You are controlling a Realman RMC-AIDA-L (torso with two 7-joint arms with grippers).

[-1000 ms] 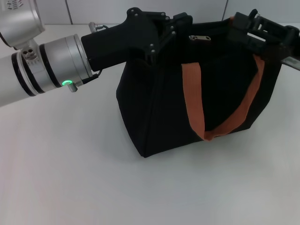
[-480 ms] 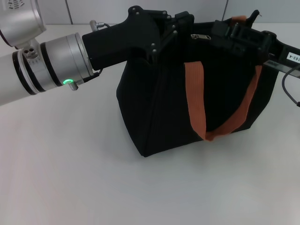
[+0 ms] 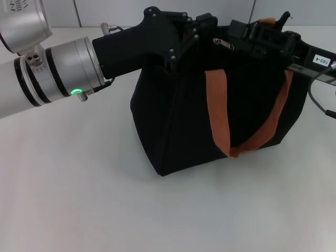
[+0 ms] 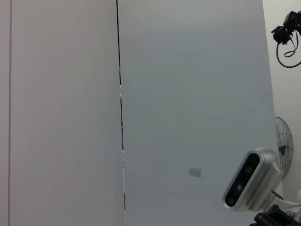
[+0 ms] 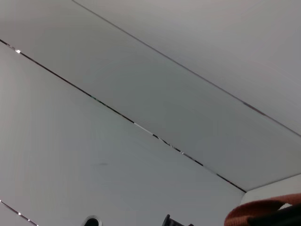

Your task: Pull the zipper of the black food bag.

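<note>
Zipper hardware (image 3: 222, 43), a small silver metal tab, is seen at 12 o'clock on the top edge of the boxy black fabric food bag (image 3: 210, 110), which is crossed by ribbed orange strap handles (image 3: 216, 107). At 10 o'clock, the left gripper (image 3: 202, 26) is pressed against the bag's top corner; at 2 o'clock, the right gripper (image 3: 236, 34) is set just beside the tab. Whether either is clenched or released cannot be told.

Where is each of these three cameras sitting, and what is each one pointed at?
Head view: on the robot's head, looking down at the black food bag on the table; left gripper and right gripper flank the zipper.
Left wrist view: faces a wall panel; no fingers visible.
Right wrist view: faces wall panels.
Shared: the bag's orange handle appears in head and right wrist views.
</note>
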